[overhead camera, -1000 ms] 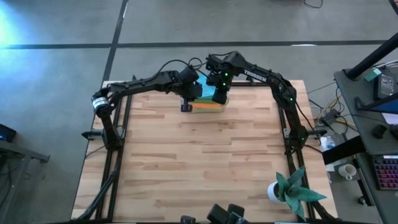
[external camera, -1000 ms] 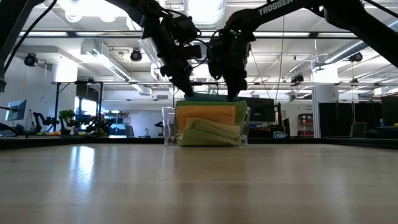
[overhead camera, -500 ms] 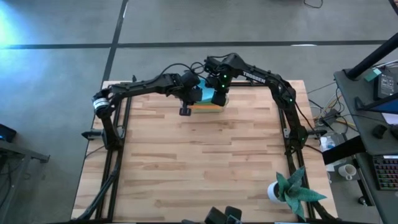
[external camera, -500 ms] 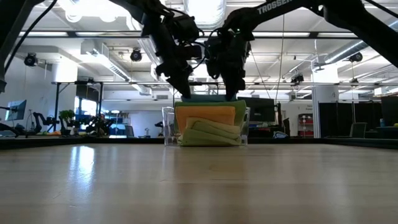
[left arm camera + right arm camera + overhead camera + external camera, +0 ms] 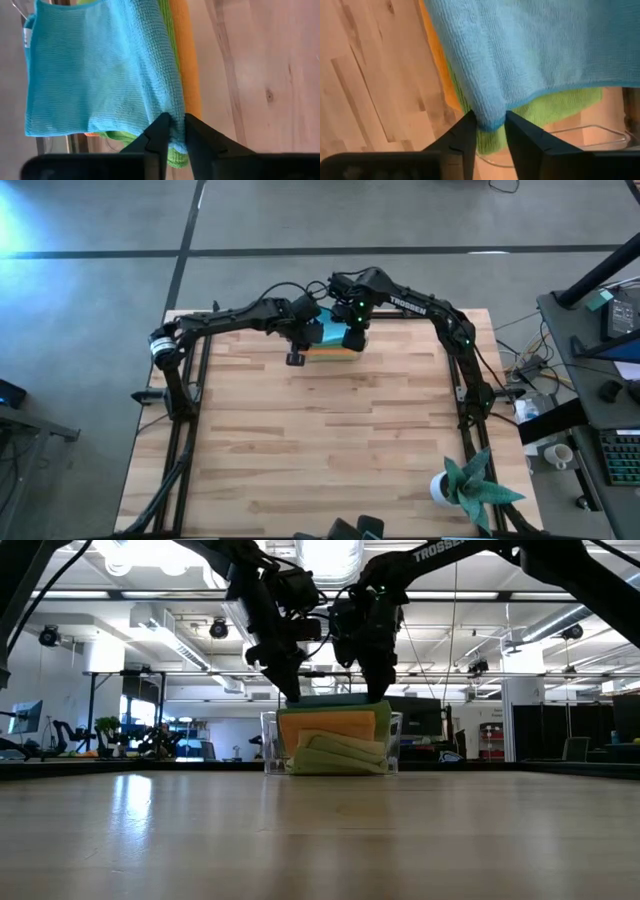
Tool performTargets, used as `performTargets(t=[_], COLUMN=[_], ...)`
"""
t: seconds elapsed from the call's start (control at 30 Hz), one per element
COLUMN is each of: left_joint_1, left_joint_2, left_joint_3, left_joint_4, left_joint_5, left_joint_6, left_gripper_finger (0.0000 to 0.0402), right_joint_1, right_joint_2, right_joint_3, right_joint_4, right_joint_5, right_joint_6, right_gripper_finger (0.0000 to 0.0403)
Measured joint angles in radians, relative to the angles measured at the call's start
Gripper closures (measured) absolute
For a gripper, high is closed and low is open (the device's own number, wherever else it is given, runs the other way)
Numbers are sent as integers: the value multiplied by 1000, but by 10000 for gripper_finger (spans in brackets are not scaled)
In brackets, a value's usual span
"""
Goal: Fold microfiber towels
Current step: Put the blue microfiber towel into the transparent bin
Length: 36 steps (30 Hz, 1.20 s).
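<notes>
Wrist views: left gripper & right gripper each pinch blue towel corners, fingers slightly apart. Low view: clear bin w/ orange towel, green towel.

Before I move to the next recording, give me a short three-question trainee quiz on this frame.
1. True or false: both claws are at the clear plastic bin at the table's far edge.
2. Which cloth is on top of the stack? A. soft light blue microfiber towel B. orange towel C. lime green towel
3. Fill in: the left claw and the right claw each have their fingers on either side of an edge of the ____ towel.

Key:
1. True
2. A; the orange microfiber towel and lime green microfiber towel lie beneath it.
3. light blue
</notes>
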Motion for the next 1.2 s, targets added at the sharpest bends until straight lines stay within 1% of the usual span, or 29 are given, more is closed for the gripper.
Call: performTargets(t=[0.17,0.33,0.6,0.7,0.77,0.87,1.0,1.2], left_joint_1=[0,0,-1,-1,-1,3,6,14], left_joint_2=[0,-3,-54,-87,-112,-154,-200,-228], left_joint_3=[0,18,32,32,31,21,-1,-41], left_joint_4=[9,3,-17,-35,-46,-60,-62,-57], left_joint_5=[2,-9,-25,-66,-91,-100,-100,-102], left_joint_6=[0,0,-1,-3,-30,-79,-130,-160], left_gripper_finger=[322,303,302,301,301,301,301,301], right_joint_1=[0,-2,-1,0,1,2,3,3], right_joint_2=[-7,-42,-107,-114,-114,-114,-114,-113], right_joint_3=[0,0,1,2,1,-9,-23,-80], right_joint_4=[-2,-15,-4,28,46,84,157,327], right_joint_5=[-9,-17,-26,-28,-29,-31,-31,-36], right_joint_6=[13,22,30,54,60,63,69,139], right_gripper_finger=[279,269,276,278,277,275,279,292])
